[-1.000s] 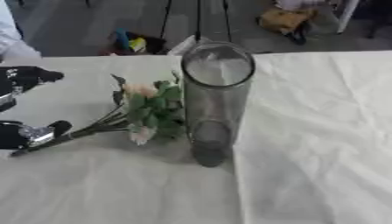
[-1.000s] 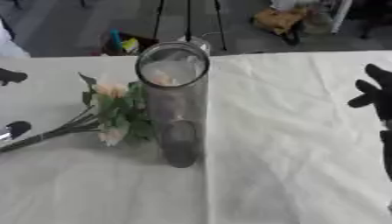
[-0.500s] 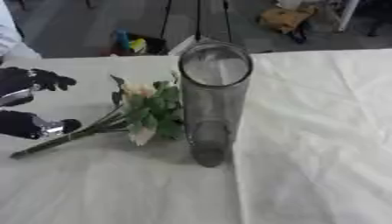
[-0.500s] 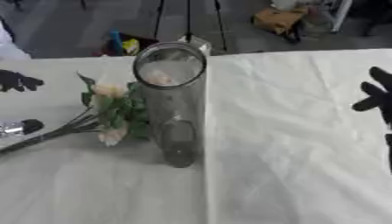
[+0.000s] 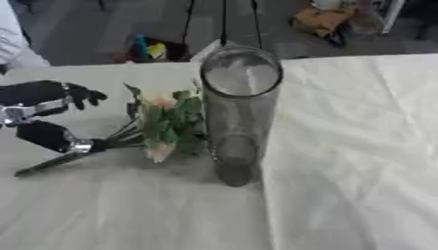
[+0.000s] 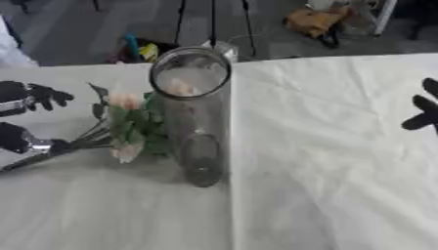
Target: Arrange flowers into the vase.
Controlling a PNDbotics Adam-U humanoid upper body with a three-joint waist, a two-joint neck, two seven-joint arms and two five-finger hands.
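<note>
White table (image 5: 359, 161), flowers (image 5: 167, 124) beside vase (image 5: 238, 114), left hand (image 5: 43, 114) at stems

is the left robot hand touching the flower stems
Touching. In the left eye view the left robot hand has its thumb lying on the dark stems of the flowers, no gap showing.
</note>
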